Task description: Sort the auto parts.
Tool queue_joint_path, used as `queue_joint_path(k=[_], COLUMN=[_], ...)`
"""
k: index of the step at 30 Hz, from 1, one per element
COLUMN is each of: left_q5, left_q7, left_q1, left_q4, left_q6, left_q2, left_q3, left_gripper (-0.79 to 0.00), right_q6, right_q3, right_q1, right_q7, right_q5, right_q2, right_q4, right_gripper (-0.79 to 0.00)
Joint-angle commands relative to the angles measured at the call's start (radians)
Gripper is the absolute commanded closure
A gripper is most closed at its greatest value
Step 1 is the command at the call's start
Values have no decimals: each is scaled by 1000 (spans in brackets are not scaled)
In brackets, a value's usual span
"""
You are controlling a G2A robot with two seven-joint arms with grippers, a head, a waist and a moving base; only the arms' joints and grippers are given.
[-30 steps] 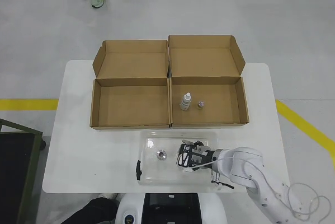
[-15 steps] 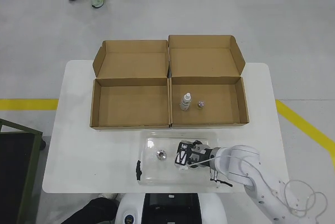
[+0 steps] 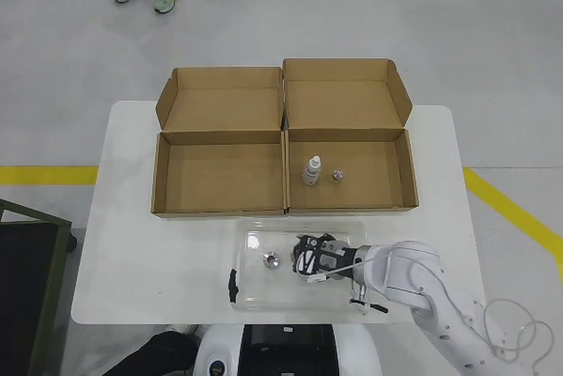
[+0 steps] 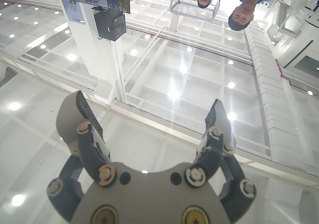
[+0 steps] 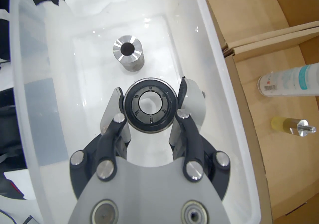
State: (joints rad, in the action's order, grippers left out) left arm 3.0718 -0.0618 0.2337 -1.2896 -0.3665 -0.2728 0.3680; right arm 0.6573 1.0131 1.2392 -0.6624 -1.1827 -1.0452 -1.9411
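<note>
While the sorting looks roughly half done, two pieces are left in the clear bin [image 3: 281,287] at the lower middle of the top view. One is a black ring [image 5: 134,108], the other a metal cylinder [image 5: 128,54] standing on end just beyond it, near but not touching.

The right gripper [image 5: 150,89] is down inside the bin with its fingers closed part-way against opposite sides of the ring, which fills the gap between them. Whether the ring is off the bin floor cannot be told.

Two items already lie in the right-hand box [image 3: 375,179], at centre right of the top view: a small bottle [image 3: 312,170] standing upright and, just beside it, a small yellow-and-metal part [image 3: 337,175]. None of the parts lies in the left-hand box [image 3: 220,179] next to it.

The left gripper [image 4: 148,100] points up at the ceiling, fingers spread wide and holding nothing.

Judging from this, the ring needs carrying to one of the boxes, and the cylinder after it; which box each belongs in the pictures do not settle
</note>
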Motion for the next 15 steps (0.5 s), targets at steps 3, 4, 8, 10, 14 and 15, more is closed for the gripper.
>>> queue_joint_path(k=[3, 4, 8, 10, 14, 15], left_q5=[0, 0, 0, 0, 0, 0], left_q7=[0, 0, 0, 0, 0, 0], left_q1=[0, 0, 0, 0, 0, 0], left_q4=[0, 0, 0, 0, 0, 0], left_q6=[0, 0, 0, 0, 0, 0], left_q2=[0, 0, 0, 0, 0, 0], left_q3=[0, 0, 0, 0, 0, 0], left_gripper=[-785, -785, -785, -785, -785, -785], right_q6=[10, 13, 17, 22, 14, 10], right_q3=[10, 12, 23, 31, 48, 51], right_q1=[12, 13, 24, 31, 48, 51], right_q7=[65, 79, 147, 186, 239, 249], right_q5=[65, 80, 150, 184, 209, 211], right_q2=[0, 0, -2, -2, -1, -1], right_q4=[13, 19, 43, 55, 54, 51], right_gripper=[0, 0, 0, 0, 0, 0])
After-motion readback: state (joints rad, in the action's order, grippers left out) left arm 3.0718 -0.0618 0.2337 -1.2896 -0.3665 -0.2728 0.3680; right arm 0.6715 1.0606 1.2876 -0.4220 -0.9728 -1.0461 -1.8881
